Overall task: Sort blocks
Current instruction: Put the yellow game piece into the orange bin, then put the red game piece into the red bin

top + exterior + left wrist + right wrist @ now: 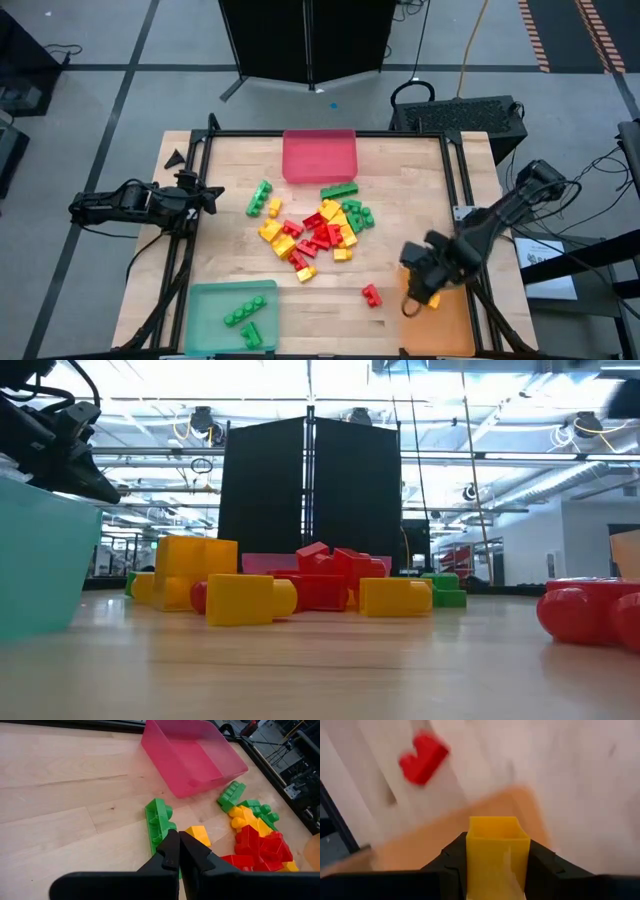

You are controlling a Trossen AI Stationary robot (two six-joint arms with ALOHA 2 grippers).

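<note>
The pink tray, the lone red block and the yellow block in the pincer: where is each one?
pink tray [319,157], high view, its floor.
lone red block [372,295], high view, its top.
yellow block [497,845], right wrist view, its front face, between the right pincer's fingers.

We get overhead straight down on whole table [400,170]; low cam at tabletop level, close to block pile [300,590], facing room. Wrist cams look fwd, near surface. Overhead & left wrist share red tray [192,757].

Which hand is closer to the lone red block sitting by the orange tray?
Right. The right hand, gripping a yellow block, hangs over the orange tray beside the lone red block. The left hand waits across the table at its left edge.
</note>
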